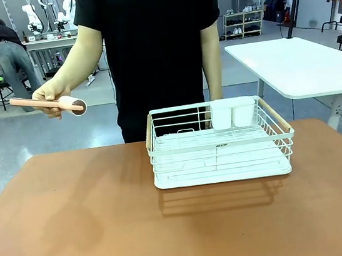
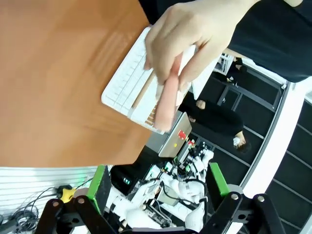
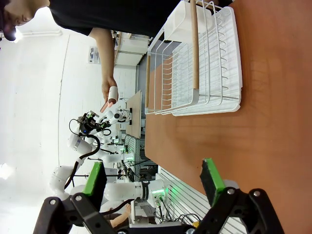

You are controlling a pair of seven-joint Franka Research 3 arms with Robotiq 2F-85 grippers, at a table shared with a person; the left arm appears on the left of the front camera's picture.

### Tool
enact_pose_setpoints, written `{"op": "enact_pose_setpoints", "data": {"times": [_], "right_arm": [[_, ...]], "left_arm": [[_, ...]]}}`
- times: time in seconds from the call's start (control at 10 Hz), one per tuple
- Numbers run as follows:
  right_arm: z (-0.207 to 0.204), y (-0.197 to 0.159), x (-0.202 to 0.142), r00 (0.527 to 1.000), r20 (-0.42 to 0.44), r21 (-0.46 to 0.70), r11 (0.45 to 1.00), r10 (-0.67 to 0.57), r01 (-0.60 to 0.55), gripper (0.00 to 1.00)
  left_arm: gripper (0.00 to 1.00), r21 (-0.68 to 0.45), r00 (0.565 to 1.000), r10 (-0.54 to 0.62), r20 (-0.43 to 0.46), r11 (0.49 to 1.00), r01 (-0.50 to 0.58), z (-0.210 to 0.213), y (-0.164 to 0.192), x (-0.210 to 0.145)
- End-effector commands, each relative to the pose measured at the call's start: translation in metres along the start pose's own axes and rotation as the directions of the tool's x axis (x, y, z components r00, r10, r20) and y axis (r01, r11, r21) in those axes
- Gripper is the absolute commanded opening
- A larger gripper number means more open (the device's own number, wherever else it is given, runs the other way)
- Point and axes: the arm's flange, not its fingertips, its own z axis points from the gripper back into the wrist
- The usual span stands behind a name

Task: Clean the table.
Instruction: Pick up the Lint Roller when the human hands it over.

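The reddish-brown table (image 1: 96, 232) spreads wide in the front view. Above its far left edge the person's hand (image 1: 49, 92) holds a pink-handled tool (image 1: 42, 104) with a white cylindrical head. In the left wrist view that hand (image 2: 195, 34) grips the pink handle (image 2: 165, 105) high above the table (image 2: 48, 73), well beyond my left gripper (image 2: 158, 187), which is open and holds nothing. My right gripper (image 3: 153, 178) is also open and hangs over the table (image 3: 273, 122), with nothing between its green pads (image 3: 95, 178).
A white wire dish rack (image 1: 220, 140) with wooden handles stands at the table's far middle-right, with two white cups (image 1: 232, 112) at its back. It shows in both wrist views as the dish rack (image 2: 126, 90) and dish rack (image 3: 204, 63). A white-topped table (image 1: 301, 63) stands behind, right.
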Motion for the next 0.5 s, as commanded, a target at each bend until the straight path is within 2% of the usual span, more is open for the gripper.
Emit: {"op": "enact_pose_setpoints", "data": {"times": [0.0, 0.2, 0.4], "right_arm": [[-0.001, 0.002, -0.003, 1.0, 0.007, 0.015, 1.0, 0.009, -0.01, 1.0], [-0.001, 0.002, -0.003, 1.0, 0.007, 0.015, 1.0, 0.009, -0.01, 1.0], [-0.001, 0.002, -0.003, 1.0, 0.007, 0.015, 1.0, 0.009, -0.01, 1.0]], "left_arm": [[1.0, -0.025, 0.997, -0.021, 0.079, 0.999, 0.023, -0.023, -0.007, -0.004], [1.0, -0.011, 0.994, -0.056, 0.092, 0.998, 0.058, -0.042, -0.007, 0.007], [1.0, -0.011, 0.995, -0.047, 0.093, 0.999, 0.048, -0.055, -0.006, 0.015]]}}
